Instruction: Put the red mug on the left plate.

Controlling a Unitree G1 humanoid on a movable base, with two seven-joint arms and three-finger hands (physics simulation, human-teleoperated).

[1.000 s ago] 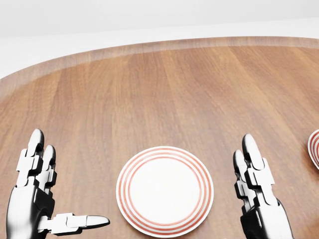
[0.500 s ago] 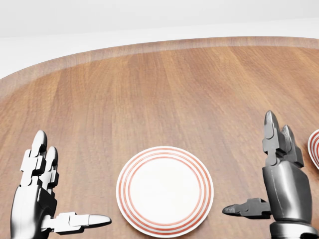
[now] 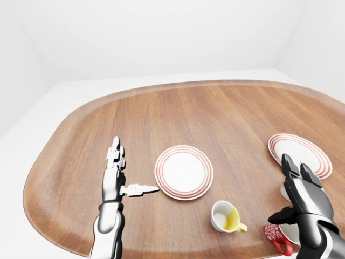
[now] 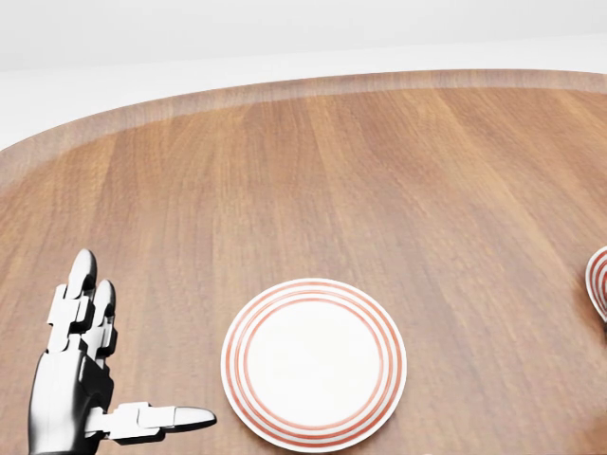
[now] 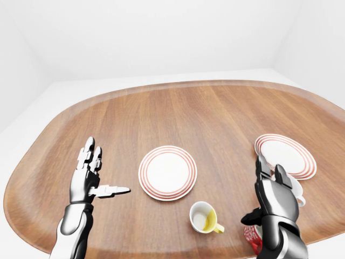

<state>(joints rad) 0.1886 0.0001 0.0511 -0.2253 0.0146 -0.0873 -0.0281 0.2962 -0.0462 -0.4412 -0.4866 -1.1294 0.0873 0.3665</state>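
The wooden worktop (image 3: pixel 215 116) carries two red-ringed plates: the left plate (image 3: pixel 184 171) near its middle, the right plate (image 3: pixel 299 154) toward the right edge. The red mug (image 3: pixel 277 238) sits at the near right, well apart from the left plate, mostly hidden behind the right hand (image 3: pixel 299 197), which hovers just over it with fingers spread and closed on nothing. A yellow mug (image 3: pixel 226 217) lies tipped between red mug and left plate. The left hand (image 3: pixel 116 178) is spread open, thumb pointing at the left plate.
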